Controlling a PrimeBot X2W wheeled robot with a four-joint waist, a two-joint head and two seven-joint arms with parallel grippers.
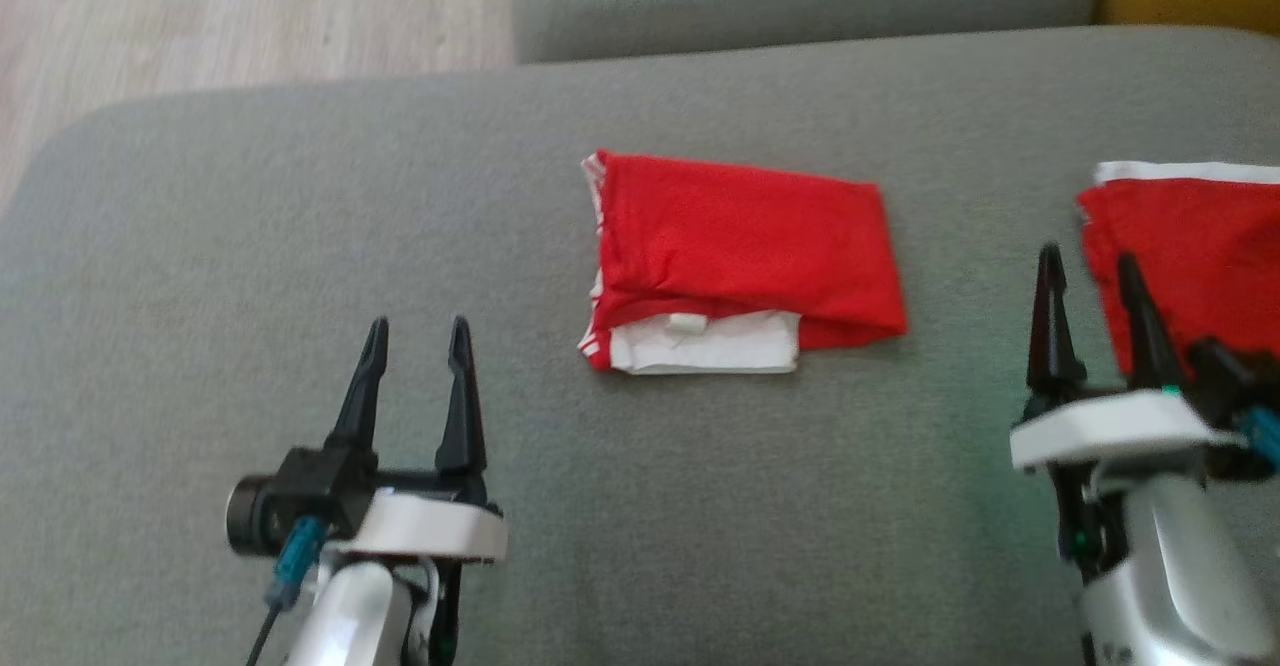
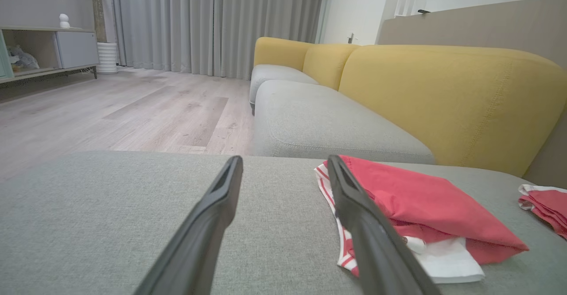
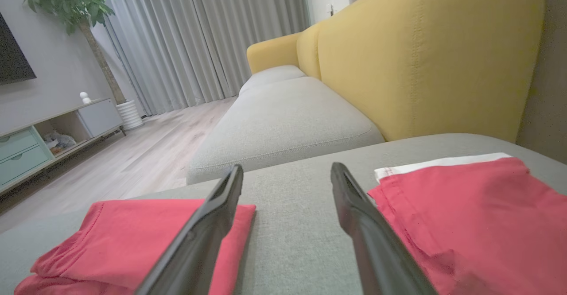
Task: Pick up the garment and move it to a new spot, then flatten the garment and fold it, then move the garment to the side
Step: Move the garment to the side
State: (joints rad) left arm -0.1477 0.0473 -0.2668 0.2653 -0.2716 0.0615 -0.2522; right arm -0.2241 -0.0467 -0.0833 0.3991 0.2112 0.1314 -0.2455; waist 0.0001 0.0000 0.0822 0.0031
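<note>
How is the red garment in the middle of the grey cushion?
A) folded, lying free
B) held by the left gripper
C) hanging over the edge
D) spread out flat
A: the red garment lies folded on the grey cushion, the open left gripper apart from it.

The left claw [image 1: 419, 326] sits at the lower left of the head view, its two dark fingers parted and pointing up, empty. The right claw [image 1: 1088, 256] sits at the lower right, reaching slightly further forward, its fingers likewise parted and empty. The pale left forearm [image 1: 345, 611] and right forearm [image 1: 1165, 566] rise from the bottom edge.
</note>
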